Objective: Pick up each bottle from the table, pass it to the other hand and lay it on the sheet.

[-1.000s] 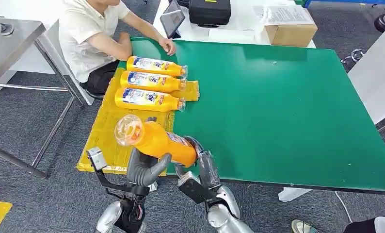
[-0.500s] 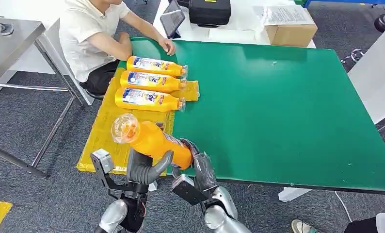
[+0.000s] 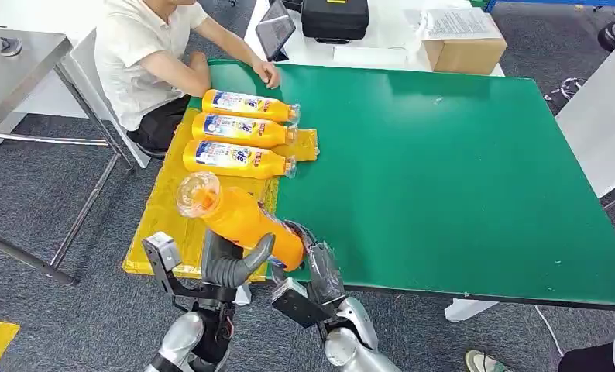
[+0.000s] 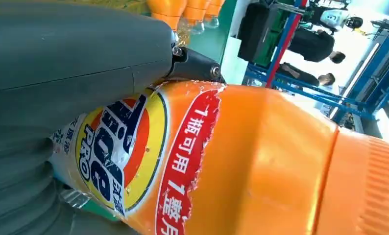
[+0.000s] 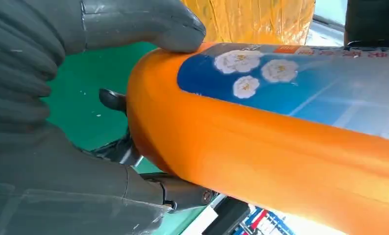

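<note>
Handover midway: left hand (image 3: 228, 262) and right hand (image 3: 317, 267) both grip the bottle (image 3: 242, 218) above the yellow sheet (image 3: 159, 225); early right release risks a drop.

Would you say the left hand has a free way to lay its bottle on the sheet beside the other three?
Probably yes. The left hand grips the bottle over the sheet, whose near part lies bare below the three bottles. The right hand is also on the bottle and would need to let go.
</note>
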Robot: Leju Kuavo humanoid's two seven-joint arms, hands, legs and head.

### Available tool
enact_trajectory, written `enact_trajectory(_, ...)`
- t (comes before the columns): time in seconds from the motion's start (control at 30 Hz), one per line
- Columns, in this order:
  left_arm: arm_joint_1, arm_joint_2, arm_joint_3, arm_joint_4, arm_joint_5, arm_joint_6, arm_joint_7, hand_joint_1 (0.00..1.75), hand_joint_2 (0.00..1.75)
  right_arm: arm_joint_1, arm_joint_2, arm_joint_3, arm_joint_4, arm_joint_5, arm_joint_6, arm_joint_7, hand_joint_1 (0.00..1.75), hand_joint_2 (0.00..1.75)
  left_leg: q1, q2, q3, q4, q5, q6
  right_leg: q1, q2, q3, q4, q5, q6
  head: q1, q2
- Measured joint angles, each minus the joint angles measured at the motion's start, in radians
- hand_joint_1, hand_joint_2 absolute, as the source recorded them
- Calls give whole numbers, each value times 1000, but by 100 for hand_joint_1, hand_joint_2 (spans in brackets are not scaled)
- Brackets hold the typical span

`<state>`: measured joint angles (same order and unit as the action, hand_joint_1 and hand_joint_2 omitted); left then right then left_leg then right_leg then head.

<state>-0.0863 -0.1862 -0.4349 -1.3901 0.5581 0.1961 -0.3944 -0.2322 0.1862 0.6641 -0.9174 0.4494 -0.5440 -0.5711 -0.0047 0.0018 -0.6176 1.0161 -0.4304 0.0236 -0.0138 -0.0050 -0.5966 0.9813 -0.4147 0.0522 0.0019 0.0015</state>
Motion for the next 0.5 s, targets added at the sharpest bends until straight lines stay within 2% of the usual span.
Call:
enact_trajectory(0.03,0,0,1,0,1,0,0,175,175,0,0,0,0,0,0,-1,101,175,0,0,0,0,0,0,0,0,0,0,0,0,0,0)
enact_trajectory(0.07,0,0,2,0,1,-1,0,175,175,0,0,1,0,0,0,-1,0,175,0,0,0,0,0,0,0,0,0,0,0,0,0,0)
enact_trajectory(0.3,-8,-2,18,0,65,-40,30,175,175,16,-2,9,2,-3,-3,-21,0,175,0,0,0,0,0,0,0,0,0,0,0,0,0,0)
enact_trajectory(0.4,-9,-2,37,0,64,-11,18,175,175,30,-7,8,2,19,-65,-53,0,175,0,0,0,0,0,0,0,0,0,0,0,0,0,0)
enact_trajectory(0.43,-13,-1,47,0,40,31,1,175,175,42,-9,3,2,70,-98,-72,0,175,0,0,0,0,0,0,0,0,0,0,0,0,0,0)
enact_trajectory(0.5,-34,2,72,5,-44,139,-42,175,175,86,-4,-56,-34,286,-141,-115,0,175,0,0,0,0,0,0,0,-1,-1,0,0,0,0,0)
